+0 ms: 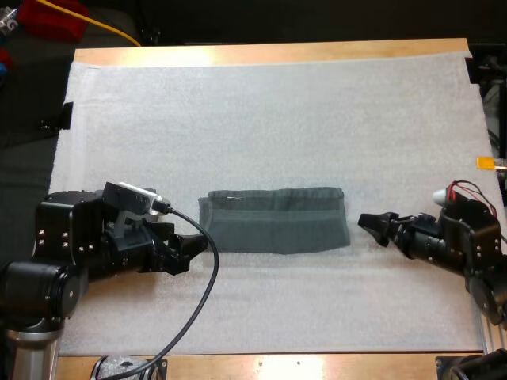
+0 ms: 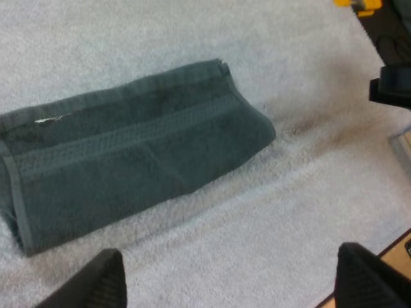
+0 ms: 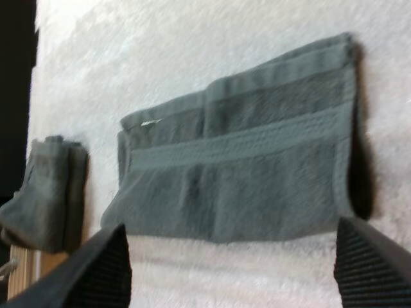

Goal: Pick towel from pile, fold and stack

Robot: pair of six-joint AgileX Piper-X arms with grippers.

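Flank the folded towel with left gripper and right gripper, jaws apart, likely for an end-to-end fold.

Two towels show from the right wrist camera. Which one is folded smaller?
The far towel, a compact bundle at the edge of the mat. The near towel lies as a long flat strip, much wider.

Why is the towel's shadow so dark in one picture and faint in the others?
High view: light looks even, probably from overhead; the towel barely shades the mat, and the table glares along its near edge. Right wrist view: a dark shadow hugs the towel's end nearest that arm. Left wrist view: only a faint smudge beyond the rounded end.
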